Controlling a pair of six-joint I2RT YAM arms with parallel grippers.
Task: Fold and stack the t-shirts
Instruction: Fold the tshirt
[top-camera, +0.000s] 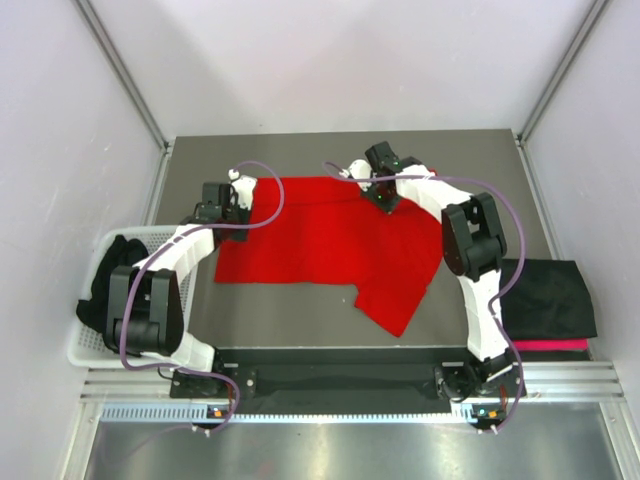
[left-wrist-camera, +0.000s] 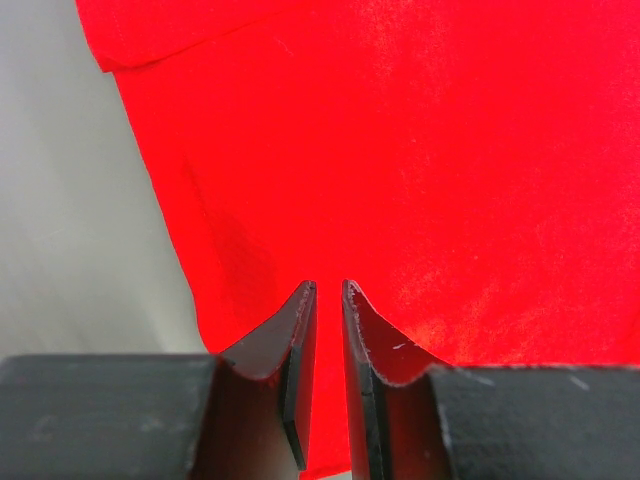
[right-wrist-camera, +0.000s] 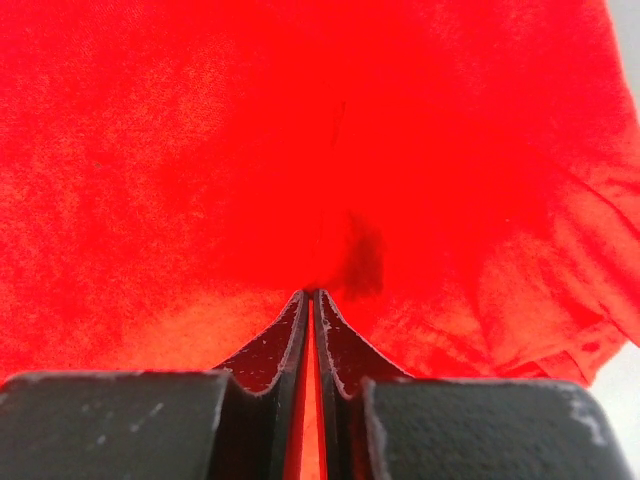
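The bright red t-shirt (top-camera: 330, 245) lies spread flat on the dark table, with one sleeve pointing to the near right. My left gripper (top-camera: 236, 196) is over the shirt's left side. In the left wrist view (left-wrist-camera: 328, 290) its jaws stand a narrow gap apart with red cloth (left-wrist-camera: 420, 150) between them. My right gripper (top-camera: 386, 196) is at the shirt's far edge. In the right wrist view (right-wrist-camera: 312, 293) its jaws are pinched on puckered red cloth (right-wrist-camera: 300, 130). A folded black t-shirt (top-camera: 545, 295) lies at the right on a pinkish-red one (top-camera: 550, 345).
A white mesh basket (top-camera: 85, 345) hangs off the table's left side with black shirts (top-camera: 105, 275) in it. Grey walls and metal frame posts close in the table at the back and both sides. Purple cables loop over both arms.
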